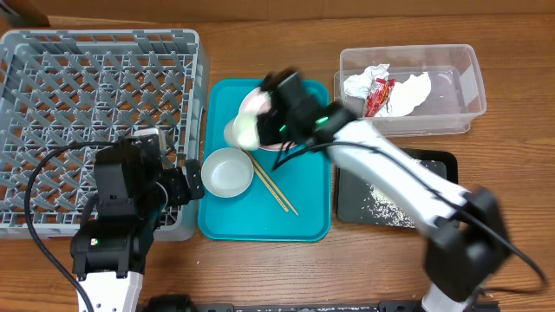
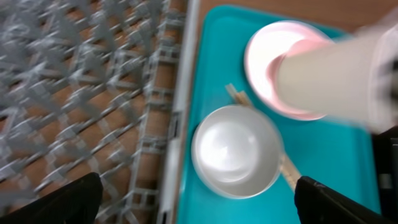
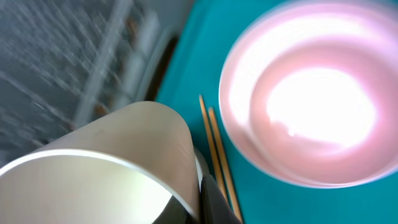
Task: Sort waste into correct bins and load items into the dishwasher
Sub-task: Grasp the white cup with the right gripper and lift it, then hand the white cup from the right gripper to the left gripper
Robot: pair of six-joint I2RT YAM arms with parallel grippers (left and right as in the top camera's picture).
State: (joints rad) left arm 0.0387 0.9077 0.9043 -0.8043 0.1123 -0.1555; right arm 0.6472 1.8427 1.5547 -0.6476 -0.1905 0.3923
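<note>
The dish rack (image 1: 104, 36) holds nothing yet, so all loading lies ahead; the clear tub (image 1: 473, 78) has the napkin (image 1: 414, 91) and red wrapper (image 1: 378, 95), the black tray (image 1: 438, 165) has the rice (image 1: 381, 206), so sorting looks largely done; the teal tray (image 1: 303, 221) carries the pink bowl (image 1: 256, 102), grey bowl (image 1: 227, 172) and chopsticks (image 1: 276, 189); my right gripper (image 1: 260, 126) is clamped on the small white cup (image 1: 245, 130) over that tray; my left gripper (image 1: 192, 184) hangs wide apart beside the rack.

No text, label, brand or number is legible anywhere; the small red snack wrapper (image 1: 379, 94) shows no readable lettering.
</note>
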